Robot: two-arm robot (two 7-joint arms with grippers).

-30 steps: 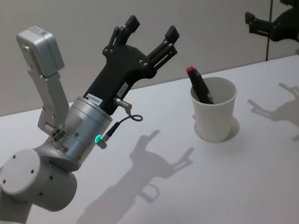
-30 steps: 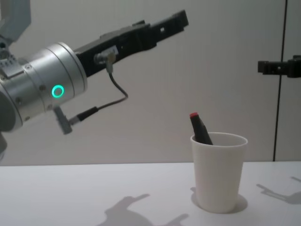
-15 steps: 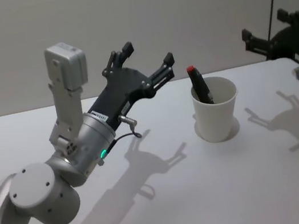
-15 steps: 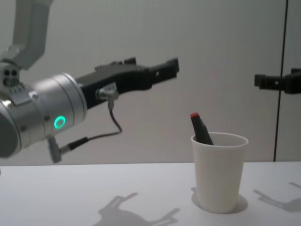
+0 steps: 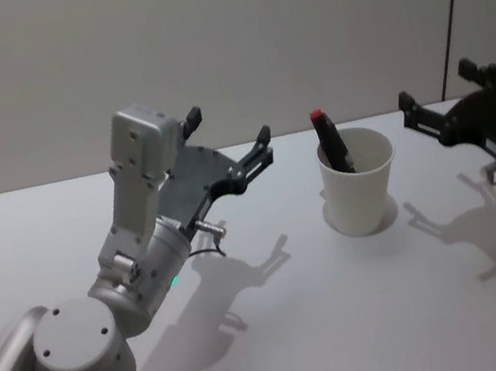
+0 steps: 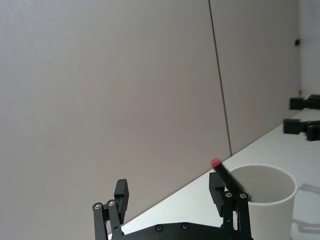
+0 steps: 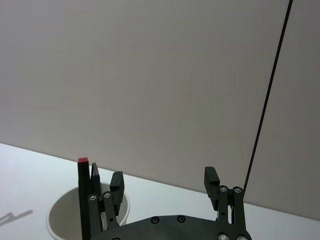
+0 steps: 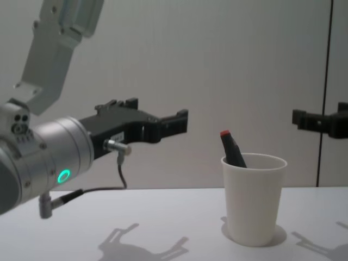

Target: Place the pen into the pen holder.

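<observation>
Pen (image 5: 330, 143) stands in the pen holder (image 5: 360, 187), lower half hidden; left hand (image 5: 229, 137) and right hand (image 5: 437, 96) spread, empty.

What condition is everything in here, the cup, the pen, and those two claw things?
pen holder: upright on the table, holding the pen.
pen: inside the pen holder, leaning on its rim, red tip up.
left gripper: open, empty, in the air left of the pen holder.
right gripper: open, empty, in the air right of the pen holder.
table: bears the pen holder.
</observation>
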